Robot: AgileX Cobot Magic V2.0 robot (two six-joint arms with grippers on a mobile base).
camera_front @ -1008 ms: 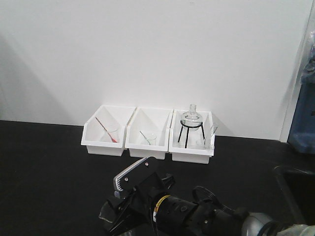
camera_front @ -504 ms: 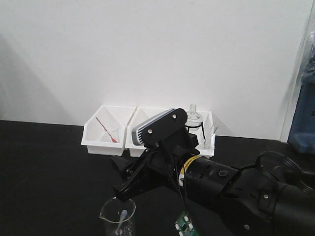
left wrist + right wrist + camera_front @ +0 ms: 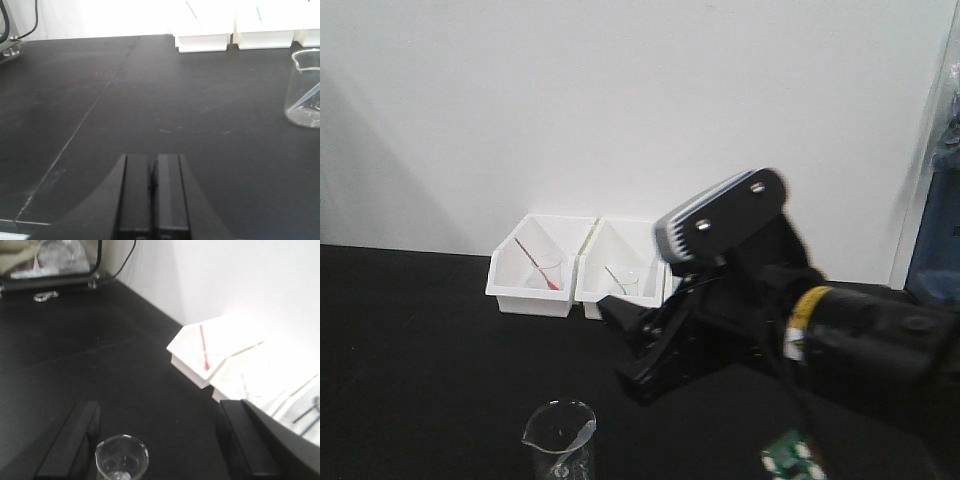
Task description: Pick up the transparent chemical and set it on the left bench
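a small glass beaker (image 3: 560, 440) stands upright on the black counter (image 3: 410, 350), near its front edge. inside it leans the transparent pipette (image 3: 306, 98), a slim whitish stick; in the left wrist view its long axis runs on a slant, low end toward the beaker's base on the left, upper end rising to the right against the glass wall. in the front view only a pale streak of it shows in the beaker, so its tip cannot be made out.

at the back of the counter, against the white wall, stand white open-front bins. the left bin (image 3: 535, 270) holds a small beaker with a red-tipped stick (image 3: 533, 262) leaning in it. the middle bin (image 3: 620, 265) holds another small beaker with a greenish stick (image 3: 615, 277). the black right arm (image 3: 820, 320) covers whatever lies to the right of these.

the right tool (image 3: 165, 440) is spread wide, one finger on each side of the beaker in its wrist view, and holds nothing. the left tool (image 3: 152, 192) has its two pads pressed close together with nothing between them, over bare counter well apart from the beaker.
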